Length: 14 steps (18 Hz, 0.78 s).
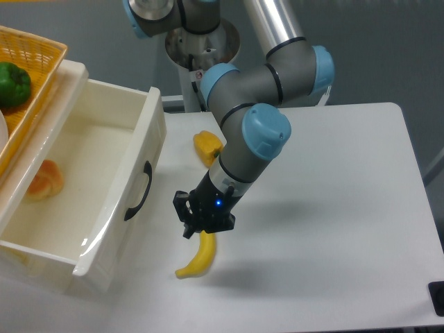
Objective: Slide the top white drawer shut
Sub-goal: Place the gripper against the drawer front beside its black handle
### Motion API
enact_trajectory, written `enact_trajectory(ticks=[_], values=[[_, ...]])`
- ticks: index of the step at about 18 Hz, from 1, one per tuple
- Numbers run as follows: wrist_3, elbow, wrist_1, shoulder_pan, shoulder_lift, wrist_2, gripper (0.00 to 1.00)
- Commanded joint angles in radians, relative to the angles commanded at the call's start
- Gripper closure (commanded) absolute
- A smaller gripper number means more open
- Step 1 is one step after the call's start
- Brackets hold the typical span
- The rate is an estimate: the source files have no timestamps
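The top white drawer (104,149) stands pulled far out at the left, a deep glossy cream box. Its front panel faces right and carries a black curved handle (139,191). A golden-brown bread roll lies inside it at the left. My gripper (183,216) hangs low over the table just right of the front panel, at about the handle's height. It points toward the panel with a small gap between them. Its fingers stand apart, open, with nothing between them.
A banana (198,258) lies on the table right below the gripper. A yellow object (207,146) sits behind my arm. A wicker basket (31,66) holding a green pepper (14,83) rests above the drawer at the top left. The table's front edge runs close below the drawer.
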Motion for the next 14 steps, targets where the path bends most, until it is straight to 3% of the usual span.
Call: enact_trajectory(ticks=[2, 7, 14], values=[[0.005, -0.003, -0.055, -0.005, 0.015, -0.024, 0.99], [0.005, -0.003, -0.117, -0.011, 0.032, -0.069, 0.99], [0.005, -0.008, -0.145, -0.021, 0.038, -0.069, 0.99]])
